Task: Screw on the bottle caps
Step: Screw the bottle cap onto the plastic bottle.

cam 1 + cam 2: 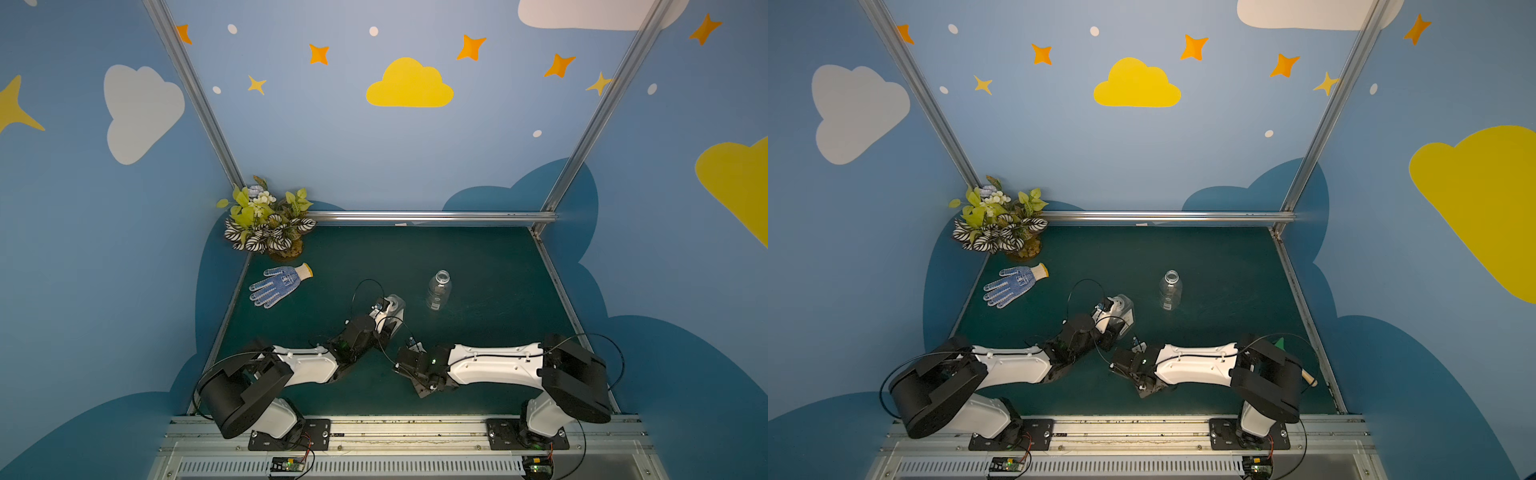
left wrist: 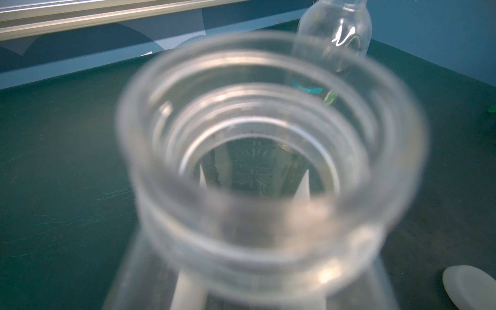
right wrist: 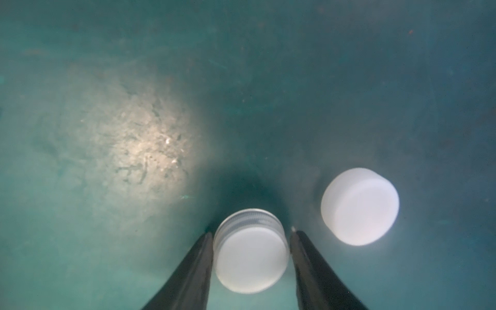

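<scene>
Meanwhile, left gripper (image 1: 387, 310): clamped on clear rectangular plastic bottle (image 1: 399, 309)
right gripper (image 3: 252, 234): fingers flanked ribbed white round plastic cap (image 3: 251, 260); grip could not be told

Overhead stereo pair; wrist cameras close-up

Left arm (image 1: 307, 363) and right arm (image 1: 494, 361) reach inward; left gripper (image 1: 390, 312) clamps the rectangular bottle (image 2: 268, 228), right gripper (image 3: 251, 233) pinches a cap (image 3: 251, 263).
</scene>
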You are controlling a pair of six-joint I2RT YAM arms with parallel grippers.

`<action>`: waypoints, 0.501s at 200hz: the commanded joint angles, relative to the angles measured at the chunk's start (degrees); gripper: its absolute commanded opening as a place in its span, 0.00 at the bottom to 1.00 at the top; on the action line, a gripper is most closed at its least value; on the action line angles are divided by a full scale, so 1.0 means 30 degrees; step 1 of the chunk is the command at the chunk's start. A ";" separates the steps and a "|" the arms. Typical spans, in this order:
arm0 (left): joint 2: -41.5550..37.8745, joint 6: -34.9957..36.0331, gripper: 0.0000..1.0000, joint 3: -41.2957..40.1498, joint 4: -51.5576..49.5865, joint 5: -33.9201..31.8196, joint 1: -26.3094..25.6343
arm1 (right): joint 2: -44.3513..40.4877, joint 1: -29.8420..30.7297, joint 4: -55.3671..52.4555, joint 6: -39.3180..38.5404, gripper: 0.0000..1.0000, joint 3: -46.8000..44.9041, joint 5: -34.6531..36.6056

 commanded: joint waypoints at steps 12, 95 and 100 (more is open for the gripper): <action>0.0722 -0.0046 0.38 -0.0163 -0.2362 0.0555 -0.0162 | 0.0502 0.0127 0.0580 0.0340 0.47 -0.1157 -0.1471; 0.0705 0.0000 0.38 -0.0145 -0.2467 0.0525 -0.0184 | -0.0050 -0.0095 0.1102 0.0693 0.50 -0.2184 -0.1876; 0.0725 -0.0015 0.38 -0.0126 -0.2474 0.0524 -0.0184 | -0.0065 -0.0091 0.1015 0.0721 0.48 -0.2180 -0.1810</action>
